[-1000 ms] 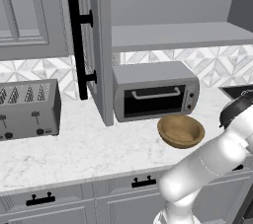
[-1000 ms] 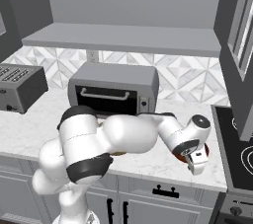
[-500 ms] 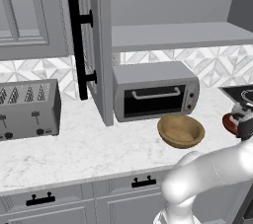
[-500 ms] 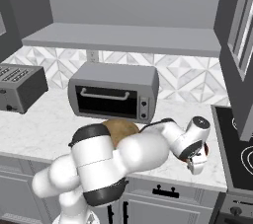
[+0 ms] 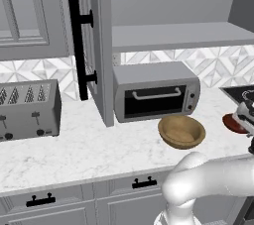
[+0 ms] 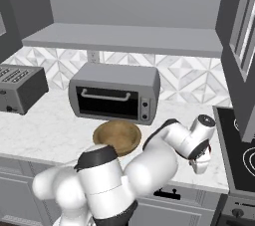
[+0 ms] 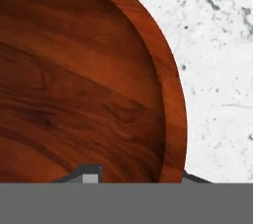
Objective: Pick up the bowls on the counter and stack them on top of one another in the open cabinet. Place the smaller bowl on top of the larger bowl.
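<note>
Bowls [image 5: 181, 131] on white marble counter [image 5: 89, 144], below grey cabinet shelf [image 5: 173, 35].

Grey toaster oven [image 5: 156, 91] against backsplash; toaster [image 5: 29, 109] left; perhaps a stovetop [image 6: 242, 153] right.

Two bowls on surface [image 5: 99, 154]: one tan wooden bowl [image 5: 181, 131], one reddish-brown bowl [image 5: 233, 122]. One toaster oven [image 5: 156, 90]. One four-slot toaster [image 5: 29, 110]. One open cabinet door [image 5: 96, 45] with one black bar handle [image 5: 77, 45]. One shelf [image 5: 178, 35]. Two black drawer handles [image 5: 40, 200] visible below surface.
</note>
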Robot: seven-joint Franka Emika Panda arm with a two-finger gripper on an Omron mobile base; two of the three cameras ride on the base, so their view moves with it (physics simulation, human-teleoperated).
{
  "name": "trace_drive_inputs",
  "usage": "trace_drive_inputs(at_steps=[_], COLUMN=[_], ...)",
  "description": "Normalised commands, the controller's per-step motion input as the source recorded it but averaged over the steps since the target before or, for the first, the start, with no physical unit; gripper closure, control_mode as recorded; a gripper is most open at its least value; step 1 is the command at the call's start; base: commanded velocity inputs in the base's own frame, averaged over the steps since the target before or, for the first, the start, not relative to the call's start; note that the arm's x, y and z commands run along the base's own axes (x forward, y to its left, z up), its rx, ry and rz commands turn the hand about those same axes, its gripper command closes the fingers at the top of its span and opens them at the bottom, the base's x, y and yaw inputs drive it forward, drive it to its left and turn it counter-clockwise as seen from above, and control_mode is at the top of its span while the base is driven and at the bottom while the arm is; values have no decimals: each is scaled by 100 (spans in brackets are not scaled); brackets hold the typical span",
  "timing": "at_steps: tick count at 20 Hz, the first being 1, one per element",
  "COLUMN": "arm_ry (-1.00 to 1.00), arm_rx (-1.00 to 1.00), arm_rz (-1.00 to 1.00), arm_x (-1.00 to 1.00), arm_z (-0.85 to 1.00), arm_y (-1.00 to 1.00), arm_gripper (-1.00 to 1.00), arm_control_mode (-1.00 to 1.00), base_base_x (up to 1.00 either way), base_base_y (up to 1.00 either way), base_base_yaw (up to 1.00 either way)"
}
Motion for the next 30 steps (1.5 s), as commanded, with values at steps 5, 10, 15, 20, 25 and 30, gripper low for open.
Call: trace_drive_inputs(at_steps=[5, 10, 15, 20, 25, 30], arm_ry=[-22, -25, -5, 2, 5, 0], arm_rx=[-1, -2, 0, 0, 0, 0], arm_rz=[-3, 0, 2, 12, 15, 15], arm_x=[-30, -26, -7, 0, 0, 0], arm_z=[67, 81, 47, 7, 0, -1], arm_y=[35, 53, 93, 100, 97, 67], arm_gripper=[100, 100, 100, 100, 100, 100], arm_control_mode=[-100, -100, -100, -100, -100, -100], base_base_x=[0, 0, 0, 0, 0, 0], base_base_y=[0, 0, 0, 0, 0, 0], base_base_yaw=[0, 0, 0, 0, 0, 0])
